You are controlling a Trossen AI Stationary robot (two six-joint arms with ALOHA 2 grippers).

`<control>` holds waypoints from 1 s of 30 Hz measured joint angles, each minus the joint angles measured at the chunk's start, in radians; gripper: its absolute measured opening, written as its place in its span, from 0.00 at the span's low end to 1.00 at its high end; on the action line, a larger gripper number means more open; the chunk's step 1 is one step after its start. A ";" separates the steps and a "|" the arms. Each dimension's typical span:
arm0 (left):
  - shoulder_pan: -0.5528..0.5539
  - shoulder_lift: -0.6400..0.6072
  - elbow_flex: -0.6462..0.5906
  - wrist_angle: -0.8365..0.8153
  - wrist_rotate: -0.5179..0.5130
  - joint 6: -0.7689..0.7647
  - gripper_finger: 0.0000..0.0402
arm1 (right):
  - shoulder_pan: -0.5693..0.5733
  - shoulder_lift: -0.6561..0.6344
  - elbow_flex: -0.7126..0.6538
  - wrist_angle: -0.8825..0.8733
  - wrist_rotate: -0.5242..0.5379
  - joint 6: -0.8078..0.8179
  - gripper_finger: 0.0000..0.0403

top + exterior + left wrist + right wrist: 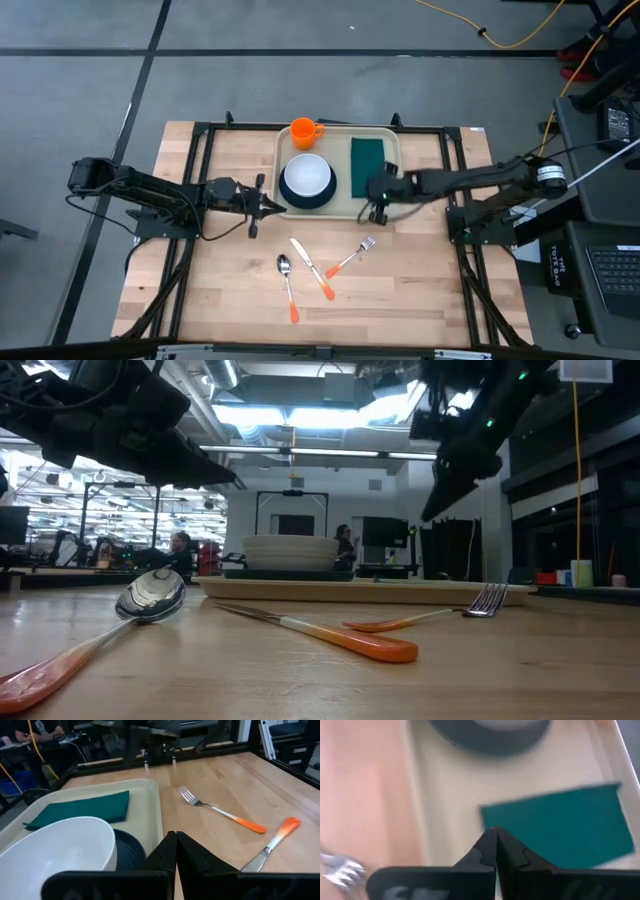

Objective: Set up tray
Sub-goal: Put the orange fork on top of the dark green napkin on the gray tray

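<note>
My fingers are pressed together on both sides, holding nothing. My left gripper (268, 207) hangs just off the tray's (283, 205) nine o'clock edge, near its lower corner, its tips pointing toward three o'clock. In my left wrist view the two dark fingers (176, 854) meet in a closed wedge, with the tray's rim (159, 815) running right beside them.

My right gripper (372, 190) sits over the tray's five o'clock corner, reaching in from three o'clock, clamped tight on empty air. From my right wrist, the closed fingers (495, 851) hover above the green napkin (560, 827), apparently clear of it.

The tray lies at twelve o'clock from the table's (420, 290) centre, against the far edge. On it, a white bowl (307, 175) rests on a dark plate (303, 201) toward the nine o'clock side, the green napkin lies flat toward three o'clock, and an orange cup (304, 131) stands on the far rim at about eleven o'clock.

On the bare wood at six o'clock from the tray lie three orange-handled pieces: a spoon (287, 285) at seven o'clock, a knife (311, 266) in the middle slanting toward five o'clock, and a fork (351, 257) at six o'clock, its handle tip close to the knife.
</note>
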State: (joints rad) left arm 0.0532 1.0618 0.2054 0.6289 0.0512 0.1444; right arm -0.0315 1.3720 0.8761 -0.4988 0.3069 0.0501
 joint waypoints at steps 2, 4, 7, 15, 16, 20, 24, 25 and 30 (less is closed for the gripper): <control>0.000 0.000 0.000 0.000 0.002 0.000 0.01 | 0.062 0.000 0.000 0.025 0.028 0.045 0.00; -0.003 0.000 0.000 -0.002 0.002 0.000 0.00 | 0.122 0.000 -0.003 0.044 0.058 0.082 0.00; -0.028 0.000 0.000 -0.003 0.002 0.018 0.00 | 0.207 -0.001 -0.048 0.113 0.129 0.154 0.00; -0.119 0.000 0.000 -0.004 -0.005 0.078 0.00 | 0.389 0.000 -0.145 0.311 0.288 0.344 0.01; -0.124 0.000 0.000 -0.004 -0.007 0.079 0.01 | 0.404 0.000 -0.145 0.318 0.297 0.347 0.01; -0.131 0.000 0.000 -0.004 -0.008 0.079 0.01 | 0.430 0.000 -0.145 0.319 0.301 0.330 0.03; -0.130 0.000 0.000 -0.004 -0.009 0.079 0.01 | 0.421 0.000 -0.144 0.330 0.302 0.315 0.04; -0.130 0.000 0.000 -0.004 -0.009 0.079 0.01 | 0.416 0.000 -0.144 0.340 0.302 0.304 0.04; -0.130 0.000 0.000 -0.004 -0.009 0.079 0.01 | 0.393 0.000 -0.144 0.383 0.301 0.271 0.04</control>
State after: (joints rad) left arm -0.0769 1.0618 0.2054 0.6247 0.0418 0.2234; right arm 0.3615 1.3716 0.7319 -0.1156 0.6082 0.3209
